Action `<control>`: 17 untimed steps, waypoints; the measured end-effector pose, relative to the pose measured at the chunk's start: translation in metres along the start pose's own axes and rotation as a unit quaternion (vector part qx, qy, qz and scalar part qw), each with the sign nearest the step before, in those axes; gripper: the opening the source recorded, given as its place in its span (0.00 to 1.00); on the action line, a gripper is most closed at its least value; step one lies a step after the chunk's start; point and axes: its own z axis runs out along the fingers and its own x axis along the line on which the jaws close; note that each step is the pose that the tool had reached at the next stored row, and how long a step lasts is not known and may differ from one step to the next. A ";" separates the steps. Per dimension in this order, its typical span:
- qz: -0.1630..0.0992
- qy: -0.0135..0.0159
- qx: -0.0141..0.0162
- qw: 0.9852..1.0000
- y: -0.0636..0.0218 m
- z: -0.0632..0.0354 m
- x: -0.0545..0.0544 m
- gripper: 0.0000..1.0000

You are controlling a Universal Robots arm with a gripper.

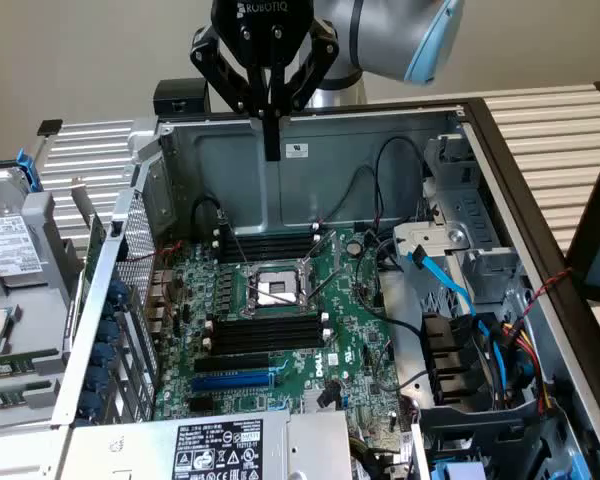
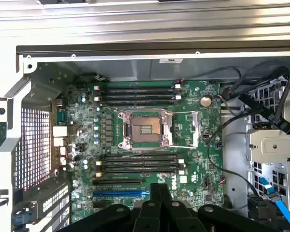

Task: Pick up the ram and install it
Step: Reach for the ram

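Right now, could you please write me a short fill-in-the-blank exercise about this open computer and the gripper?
1. The gripper hangs ____ the open computer case.
2. The CPU socket lies ____ the two banks of black memory slots.
3. The long expansion slot next to the lower bank is coloured ____.
Missing words: above; between; blue.

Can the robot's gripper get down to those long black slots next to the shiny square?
Probably yes. The case is open on top, the gripper hangs above the board, and nothing lies across the black slots.
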 end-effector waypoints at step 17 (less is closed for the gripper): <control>0.000 0.000 0.000 1.000 -0.0032 -0.0003 0.006 0.11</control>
